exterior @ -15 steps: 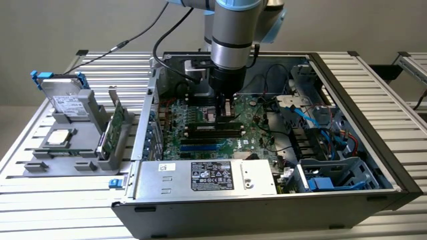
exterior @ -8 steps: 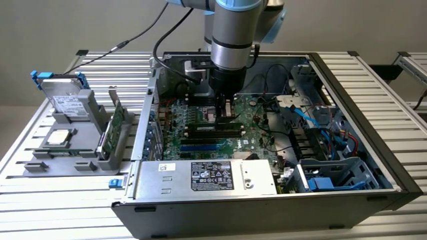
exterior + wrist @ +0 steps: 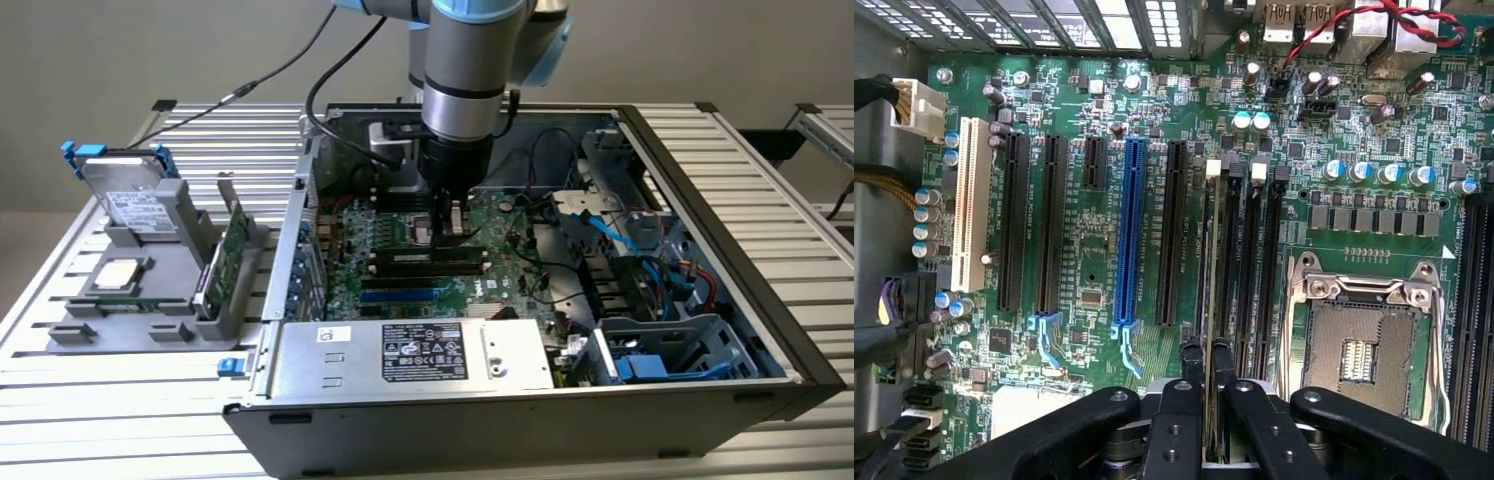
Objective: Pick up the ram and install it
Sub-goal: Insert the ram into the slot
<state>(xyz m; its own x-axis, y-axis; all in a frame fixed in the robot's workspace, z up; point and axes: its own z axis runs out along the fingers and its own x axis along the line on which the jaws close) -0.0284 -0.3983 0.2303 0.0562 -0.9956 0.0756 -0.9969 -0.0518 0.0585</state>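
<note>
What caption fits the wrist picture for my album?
Gripper holds the ram edge-on at the motherboard memory slots.

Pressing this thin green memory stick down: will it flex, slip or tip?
The thin green memory stick, edge-on and slim, is probably light and fairly stiff yet fragile under sideways force. The black pincer clamps just its flat faces, so it might slip or tilt if misaligned.
</note>
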